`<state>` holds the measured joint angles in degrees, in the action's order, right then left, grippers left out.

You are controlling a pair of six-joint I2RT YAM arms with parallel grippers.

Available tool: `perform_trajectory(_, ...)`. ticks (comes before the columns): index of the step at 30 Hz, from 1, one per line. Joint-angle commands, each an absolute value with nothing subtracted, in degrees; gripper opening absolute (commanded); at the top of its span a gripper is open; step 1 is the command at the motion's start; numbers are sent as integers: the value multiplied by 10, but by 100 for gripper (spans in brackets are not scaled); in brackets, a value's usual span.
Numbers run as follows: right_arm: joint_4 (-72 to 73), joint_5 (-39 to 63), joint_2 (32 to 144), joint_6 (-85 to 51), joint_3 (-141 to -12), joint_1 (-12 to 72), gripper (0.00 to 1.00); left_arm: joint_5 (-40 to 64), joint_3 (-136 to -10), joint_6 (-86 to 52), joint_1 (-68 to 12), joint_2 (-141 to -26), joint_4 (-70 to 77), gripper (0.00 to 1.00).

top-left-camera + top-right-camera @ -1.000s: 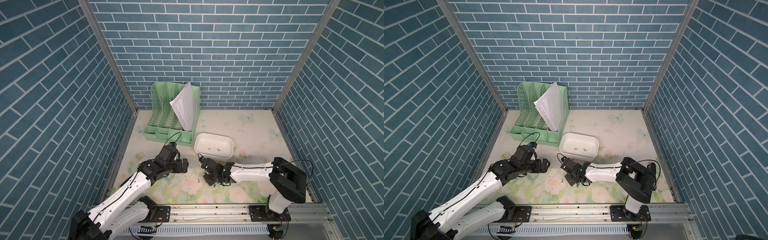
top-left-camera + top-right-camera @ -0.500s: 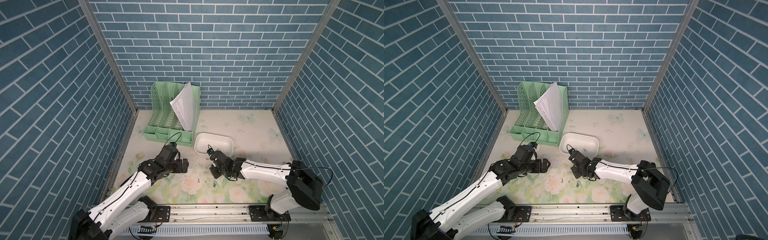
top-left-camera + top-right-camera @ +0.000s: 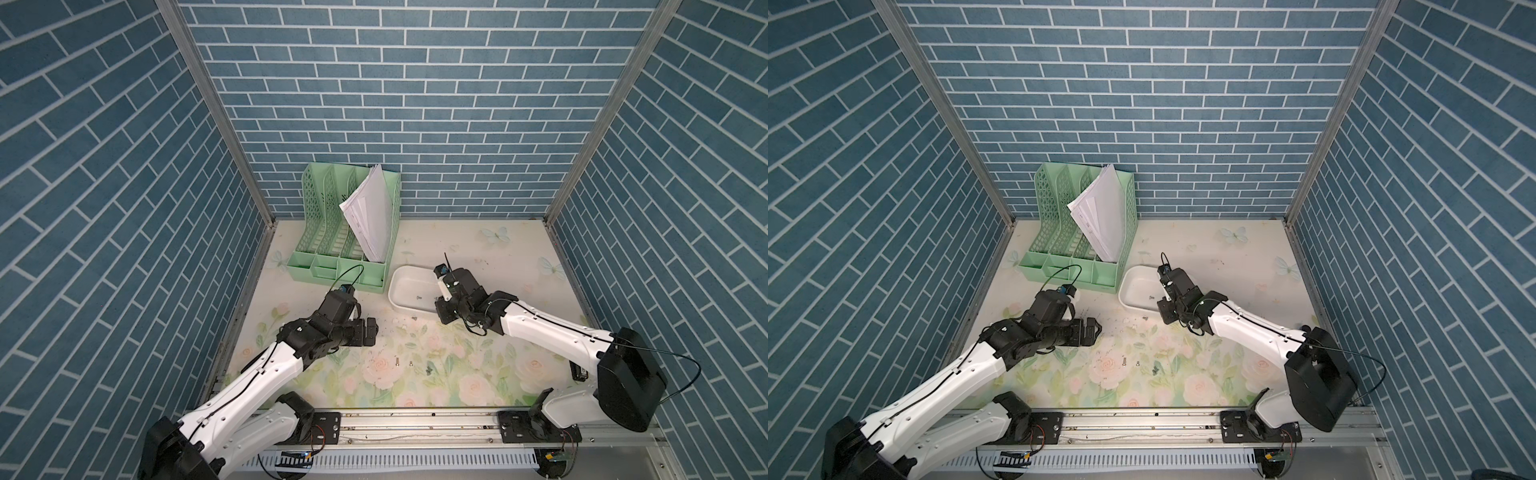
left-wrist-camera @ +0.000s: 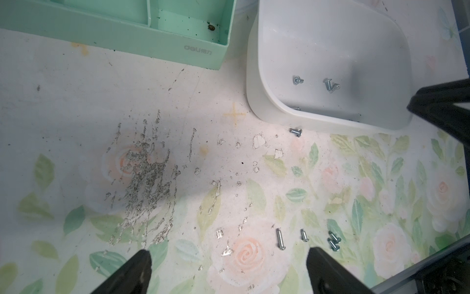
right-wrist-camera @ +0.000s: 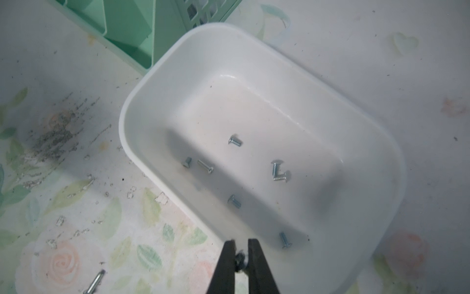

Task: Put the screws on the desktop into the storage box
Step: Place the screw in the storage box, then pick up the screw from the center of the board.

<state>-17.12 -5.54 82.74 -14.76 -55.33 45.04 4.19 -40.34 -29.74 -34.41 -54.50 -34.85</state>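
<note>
The right gripper [image 5: 241, 243] is pinched on one tiny silver round-headed screw [image 5: 240, 262] at the near rim of the white, smooth-walled storage box [image 5: 162, 91]. Seven screws [image 5: 235, 140] lie inside, ahead of its tips. The left gripper [image 4: 229, 252] stands wide apart, with five loose screws [image 4: 279, 238] ahead of it on the floral desktop [image 4: 76, 101]. The mint file rack [image 4: 127, 38] reads "deli".
</note>
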Motion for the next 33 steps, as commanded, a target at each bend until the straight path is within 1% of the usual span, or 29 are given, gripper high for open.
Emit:
perform_trajectory(1, -174, -37, 857, -115, -587, 435, 1, 44, -395, -290, -340, -549, -346, 100)
perform_trajectory(5, -173, -32, 892, -107, -621, 421, 2, 45, -395, -290, -341, -549, -345, 100)
perform_trajectory(6, -173, -34, 899, -107, -628, 419, 6, 45, -395, -290, -340, -549, -345, 100)
perform_trajectory(12, -182, -35, 919, -97, -657, 406, 51, 48, -395, -288, -341, -552, -345, 100)
perform_trajectory(15, -191, -41, 911, -94, -654, 404, 62, 49, -395, -288, -340, -554, -346, 100)
perform_trajectory(20, -201, -37, 865, -96, -621, 404, 72, 54, -395, -285, -341, -557, -344, 100)
perform_trajectory(26, -203, -5, 779, -121, -545, 409, 85, 63, -395, -285, -347, -565, -342, 100)
perform_trajectory(30, -226, 11, 716, -151, -506, 420, 90, 56, -397, -292, -362, -575, -341, 100)
perform_trajectory(32, -232, 39, 687, -166, -486, 423, 92, 55, -394, -300, -376, -582, -332, 100)
perform_trajectory(33, -234, 69, 670, -174, -475, 425, 94, 53, -393, -305, -384, -588, -326, 100)
